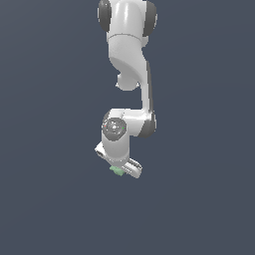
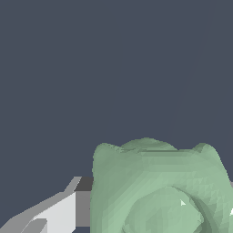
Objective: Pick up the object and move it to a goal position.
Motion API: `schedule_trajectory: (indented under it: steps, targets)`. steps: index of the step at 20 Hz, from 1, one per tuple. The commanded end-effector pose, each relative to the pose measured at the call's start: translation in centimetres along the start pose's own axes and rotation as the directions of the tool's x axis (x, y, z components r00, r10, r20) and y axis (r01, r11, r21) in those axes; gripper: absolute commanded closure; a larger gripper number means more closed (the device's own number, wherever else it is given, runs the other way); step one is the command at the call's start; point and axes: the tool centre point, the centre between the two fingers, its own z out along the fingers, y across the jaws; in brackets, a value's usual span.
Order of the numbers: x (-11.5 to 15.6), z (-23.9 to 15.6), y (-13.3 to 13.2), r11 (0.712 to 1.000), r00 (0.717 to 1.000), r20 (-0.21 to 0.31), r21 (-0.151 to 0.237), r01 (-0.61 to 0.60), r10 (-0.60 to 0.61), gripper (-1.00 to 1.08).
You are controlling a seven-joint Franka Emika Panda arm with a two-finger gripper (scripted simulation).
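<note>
The object (image 2: 154, 168) is a pale green blocky piece with a round ring mark, and it fills much of the wrist view close to the camera. A grey and white finger (image 2: 63, 209) presses against one of its sides; the other finger is out of frame. In the exterior view the object (image 1: 117, 171) is a small green speck poking out under the white hand. My gripper (image 1: 120, 169) is shut on it, at the end of the arm that reaches down from the top of that view. I cannot tell whether the object rests on the floor or hangs above it.
Plain dark blue-grey ground (image 1: 199, 199) surrounds the arm on all sides. The white arm links (image 1: 130, 60) run from the top edge down to the hand. No goal marker shows in either view.
</note>
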Motion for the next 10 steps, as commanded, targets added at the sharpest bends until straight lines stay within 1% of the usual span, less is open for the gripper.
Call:
schedule_trajectory:
  steps: [1,6,10]
  targets:
    - [0.0,0.0,0.0,1.000,1.000,0.000,0.000,0.000,0.000,1.08]
    - [-0.5,-0.1,-0.1,1.000,1.000,0.000,0.000,0.000,0.000,1.08]
    - [-1.6,-0.4,-0.3,1.000,1.000,0.000,0.000,0.000,0.000,1.08]
